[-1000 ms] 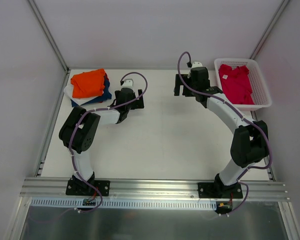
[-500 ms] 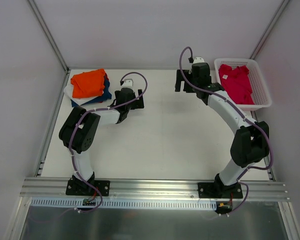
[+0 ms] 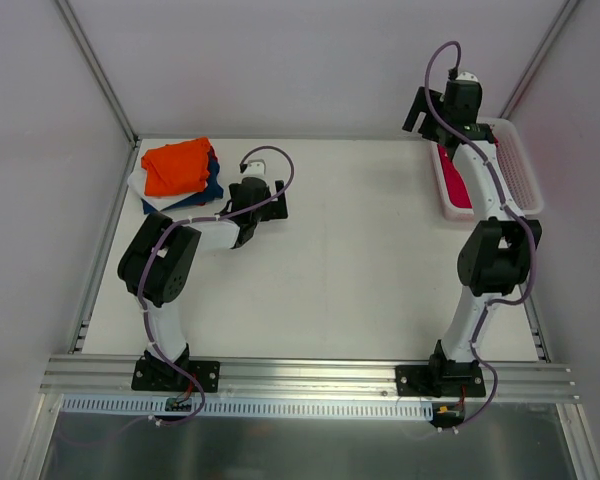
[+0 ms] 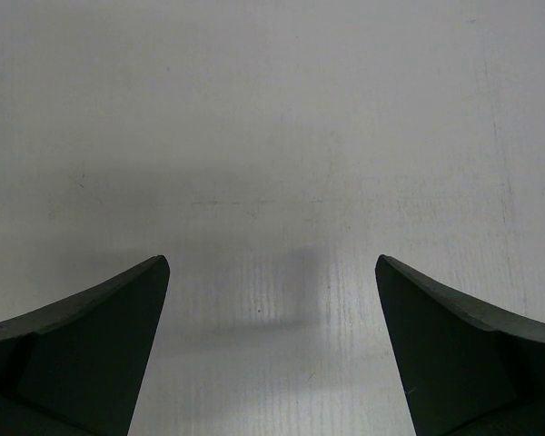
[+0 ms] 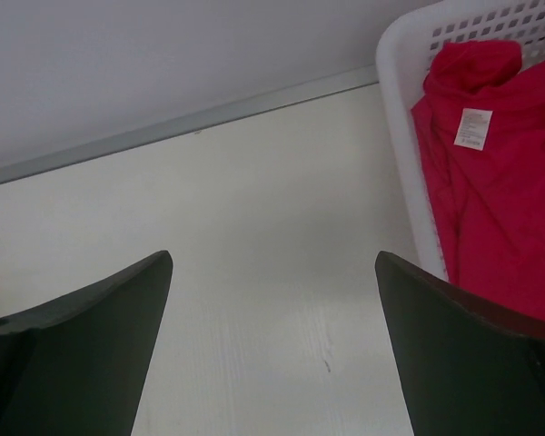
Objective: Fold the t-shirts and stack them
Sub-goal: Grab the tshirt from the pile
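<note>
A crimson-red t-shirt [image 3: 456, 186] lies crumpled in the white mesh basket [image 3: 521, 170] at the back right, partly hidden by my right arm. In the right wrist view the red t-shirt [image 5: 504, 200] shows its small white neck label [image 5: 472, 128]. Folded orange [image 3: 177, 165], navy-blue [image 3: 213, 187] and white [image 3: 143, 192] t-shirts are stacked at the back left. My right gripper [image 3: 418, 108] is raised, open and empty, just left of the basket; it also shows in the right wrist view [image 5: 272, 261]. My left gripper [image 3: 273, 205] is open and empty over bare table [image 4: 272, 263], right of the stack.
The basket's white rim [image 5: 399, 154] runs along the right of the right wrist view. A metal rail [image 5: 191, 123] marks the table's back edge below the white wall. Metal frame posts stand at both back corners.
My right arm has lifted and swung back and right, from the table left of the basket to the basket's back-left corner. The left arm has not moved.
</note>
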Robot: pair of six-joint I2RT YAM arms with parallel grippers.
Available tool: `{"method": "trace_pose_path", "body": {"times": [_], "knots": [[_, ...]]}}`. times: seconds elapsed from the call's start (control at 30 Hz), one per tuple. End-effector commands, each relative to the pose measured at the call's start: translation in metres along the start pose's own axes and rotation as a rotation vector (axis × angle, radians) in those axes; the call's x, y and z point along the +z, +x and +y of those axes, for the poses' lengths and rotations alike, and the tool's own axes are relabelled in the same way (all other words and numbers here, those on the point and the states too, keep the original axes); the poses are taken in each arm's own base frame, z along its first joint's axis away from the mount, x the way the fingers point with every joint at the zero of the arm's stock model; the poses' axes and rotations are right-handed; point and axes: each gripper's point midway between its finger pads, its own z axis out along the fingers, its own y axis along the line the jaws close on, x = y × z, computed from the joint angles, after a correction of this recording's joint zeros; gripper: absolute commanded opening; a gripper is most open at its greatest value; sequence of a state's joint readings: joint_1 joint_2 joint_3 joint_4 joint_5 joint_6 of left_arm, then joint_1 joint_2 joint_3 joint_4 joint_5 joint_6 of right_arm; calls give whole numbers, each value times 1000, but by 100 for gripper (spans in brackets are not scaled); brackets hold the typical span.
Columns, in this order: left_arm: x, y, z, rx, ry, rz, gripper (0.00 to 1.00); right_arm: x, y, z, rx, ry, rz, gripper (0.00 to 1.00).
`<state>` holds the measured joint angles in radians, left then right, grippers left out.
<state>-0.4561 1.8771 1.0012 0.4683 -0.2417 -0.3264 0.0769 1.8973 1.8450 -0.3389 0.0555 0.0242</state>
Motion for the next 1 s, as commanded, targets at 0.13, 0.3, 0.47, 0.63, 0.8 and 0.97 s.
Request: {"method": "trace_pose_path", "body": {"times": [0.13, 0.3, 0.47, 0.63, 0.8, 0.97], "knots": [[-9, -31, -5, -38, 32, -80, 99, 39, -10, -46, 30, 116, 31, 100], [-9, -31, -6, -38, 40, -77, 99, 70, -10, -94, 89, 184, 35, 97], [-9, -31, -6, -39, 43, -76, 99, 98, -4, -125, 136, 223, 33, 94], [-9, -31, -6, -39, 43, -77, 99, 112, 0, -154, 213, 276, 18, 93], [-9, -31, -6, -41, 44, -79, 99, 118, 13, -185, 305, 324, 21, 93], [-10, -31, -6, -43, 45, -81, 99, 117, 20, -200, 417, 308, -8, 93]]}}
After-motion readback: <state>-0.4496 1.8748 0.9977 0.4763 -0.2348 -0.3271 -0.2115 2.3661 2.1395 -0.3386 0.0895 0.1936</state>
